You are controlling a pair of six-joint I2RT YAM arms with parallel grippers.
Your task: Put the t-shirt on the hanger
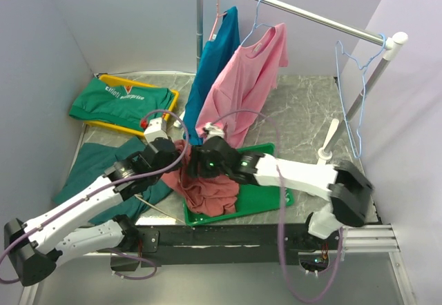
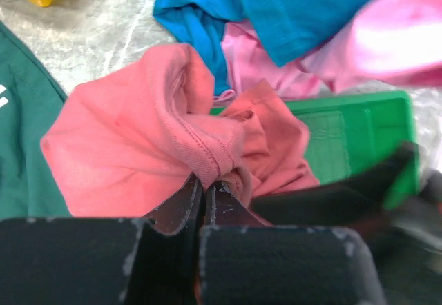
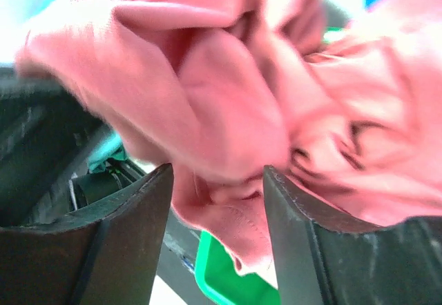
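Note:
The salmon-red t-shirt (image 1: pixel 207 184) is bunched over the left end of the green tray (image 1: pixel 269 205). My left gripper (image 1: pixel 181 154) is shut on a ribbed hem of it, seen in the left wrist view (image 2: pixel 204 181), holding the cloth (image 2: pixel 131 146) up. My right gripper (image 1: pixel 204 160) is open, and a fold of the shirt (image 3: pixel 228 112) hangs between its fingers (image 3: pixel 141 201) in the right wrist view. The light blue wire hanger (image 1: pixel 353 91) hangs empty at the right end of the rail (image 1: pixel 304 13).
A teal-blue t-shirt (image 1: pixel 210 63) and a lighter pink t-shirt (image 1: pixel 245 84) hang on the rail. A green shirt lies in a yellow tray (image 1: pixel 124 101) at back left. Dark green cloth (image 1: pixel 97 170) lies under my left arm. A white foot of the clothes rack stands at right.

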